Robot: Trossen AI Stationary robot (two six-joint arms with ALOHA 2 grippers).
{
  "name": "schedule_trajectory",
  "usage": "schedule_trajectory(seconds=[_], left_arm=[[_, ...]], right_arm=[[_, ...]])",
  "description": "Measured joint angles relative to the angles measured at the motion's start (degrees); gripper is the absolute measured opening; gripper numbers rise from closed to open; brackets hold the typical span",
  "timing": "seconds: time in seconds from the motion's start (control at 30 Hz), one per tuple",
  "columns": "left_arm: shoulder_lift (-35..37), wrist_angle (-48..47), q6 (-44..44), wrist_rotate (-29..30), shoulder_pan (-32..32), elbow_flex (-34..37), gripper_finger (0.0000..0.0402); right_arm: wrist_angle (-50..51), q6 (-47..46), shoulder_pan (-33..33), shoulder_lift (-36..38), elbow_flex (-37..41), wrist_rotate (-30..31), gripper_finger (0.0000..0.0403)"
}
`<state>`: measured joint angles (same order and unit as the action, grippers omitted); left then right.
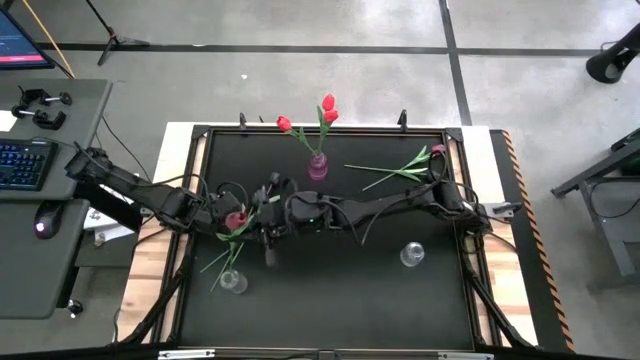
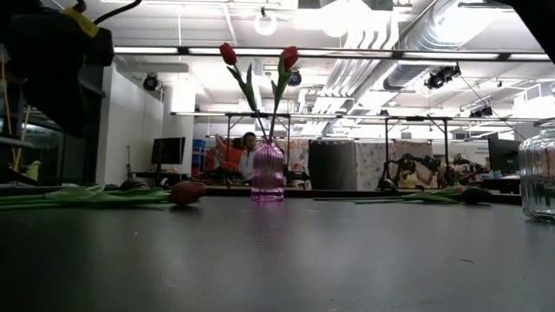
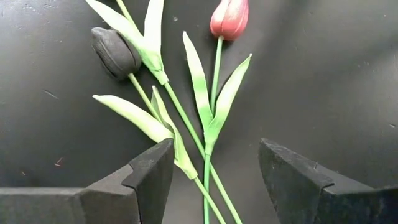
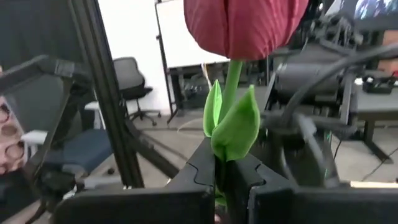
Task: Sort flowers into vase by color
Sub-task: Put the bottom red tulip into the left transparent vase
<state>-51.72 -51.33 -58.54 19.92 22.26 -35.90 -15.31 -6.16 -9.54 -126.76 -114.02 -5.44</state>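
**A:** The right hand [image 1: 243,218] in the high view — what is it doing?

**B:** It is reaching across to the bench's [image 1: 330,290] left half and gripping a red tulip [image 1: 235,218] by the stem, above a clear vase [image 1: 231,281]. The left hand [image 1: 272,232] is sitting just beside it, spread wide and holding nothing. A pink vase [image 1: 318,166] near the far edge is carrying three red tulips [image 1: 328,108]. A second clear vase [image 1: 412,254] is standing on the right half, and loose flowers [image 1: 405,165] are lying at the far right.

**A:** And from the low view?

**B:** The pink vase [image 2: 267,173] is standing upright with two red heads [image 2: 289,57] showing above it. One tulip [image 2: 187,192] is lying flat on the left, and the edge of a clear vase [image 2: 538,172] is showing on the right. A person [image 2: 249,149] is sitting in the room behind.

**A:** The left wrist view?

**B:** The left hand's [image 3: 214,180] fingers [image 3: 151,174] are standing wide over stems lying on the bench, with a blackish tulip [image 3: 115,52] and a pinkish-red tulip [image 3: 229,18] beyond them.

**A:** The right wrist view?

**B:** The right hand [image 4: 225,177] is clamping tight on the green stem, with the red tulip [image 4: 245,25] head upright above its fingers [image 4: 199,168].
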Motion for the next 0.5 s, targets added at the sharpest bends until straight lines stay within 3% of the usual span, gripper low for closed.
schedule_trajectory(seconds=[0.33, 0.5], left_arm=[[0.0, 0.1, -1.1, 0.0, 0.0, 0.0, 0.0218], [0.0, 0.1, -1.0, 0.0, 0.0, 0.0, 0.0218]], right_arm=[[1.9, 0.2, -0.2, 0.0, 0.0, -1.1, 0.0004], [1.9, -2.6, -0.2, 0.0, 0.0, -1.1, 0.0062]])
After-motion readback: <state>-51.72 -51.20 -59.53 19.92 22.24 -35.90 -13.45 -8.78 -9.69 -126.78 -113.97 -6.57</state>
